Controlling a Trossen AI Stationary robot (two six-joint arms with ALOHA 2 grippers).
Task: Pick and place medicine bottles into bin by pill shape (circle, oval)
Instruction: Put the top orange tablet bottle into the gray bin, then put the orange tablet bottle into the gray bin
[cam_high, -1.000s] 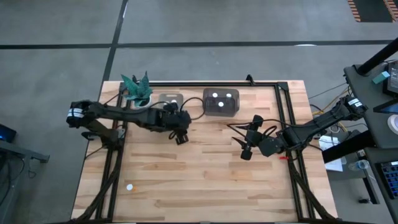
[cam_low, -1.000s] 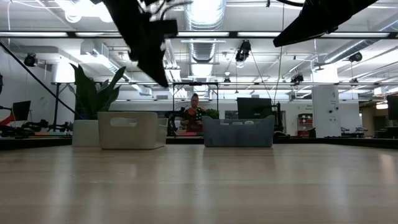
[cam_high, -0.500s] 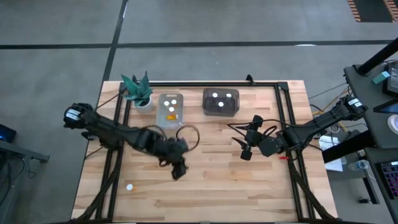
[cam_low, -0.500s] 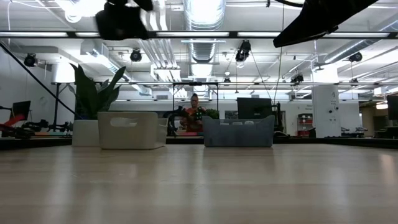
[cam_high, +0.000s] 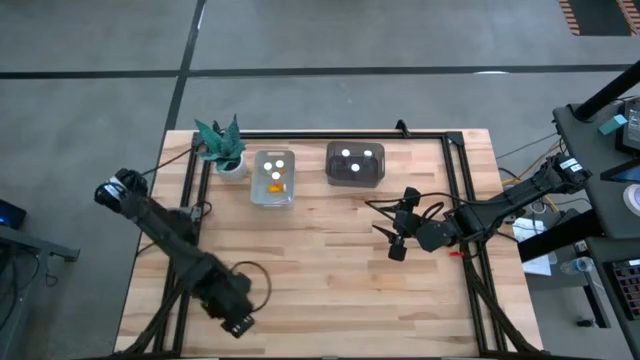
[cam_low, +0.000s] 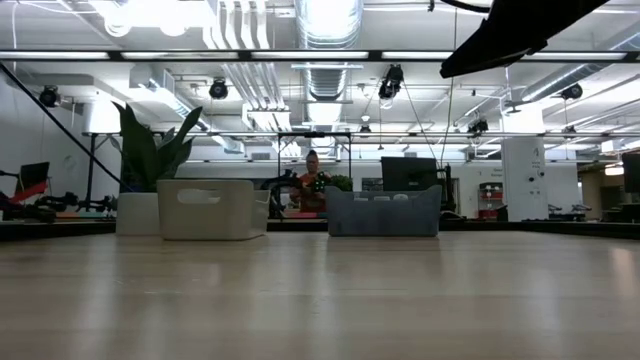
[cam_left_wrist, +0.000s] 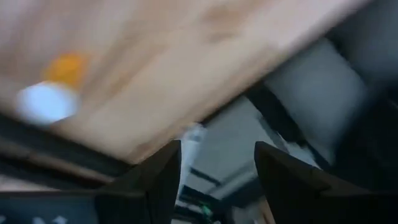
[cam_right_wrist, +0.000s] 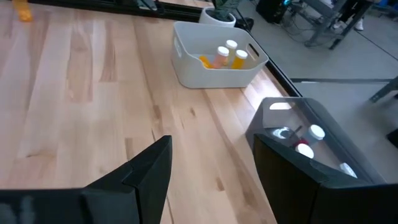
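Observation:
One medicine bottle (cam_left_wrist: 46, 93), white cap and orange body, lies on the wood near the table's front left and shows blurred in the left wrist view. My left arm hides it in the high view. My left gripper (cam_high: 237, 322) (cam_left_wrist: 217, 149) is open and empty over the front edge, past the bottle. The white bin (cam_high: 274, 177) holds a few bottles (cam_right_wrist: 227, 55). The grey bin (cam_high: 355, 165) holds bottles with white caps (cam_right_wrist: 309, 140). My right gripper (cam_high: 393, 240) (cam_right_wrist: 211, 143) is open and empty, held above the table's right middle.
A potted plant (cam_high: 222, 145) stands left of the white bin at the far edge. Black frame rails (cam_high: 188, 230) run along the table's left and right sides. Bare wood lies between the bins and the front edge. A person (cam_low: 313, 185) is far behind the table.
My left gripper has swung fast from beside the white bin toward the table's near edge and left, ending over the front edge by the lone bottle. Its arm has left the low view. The bottles in the white bin have come into sight.

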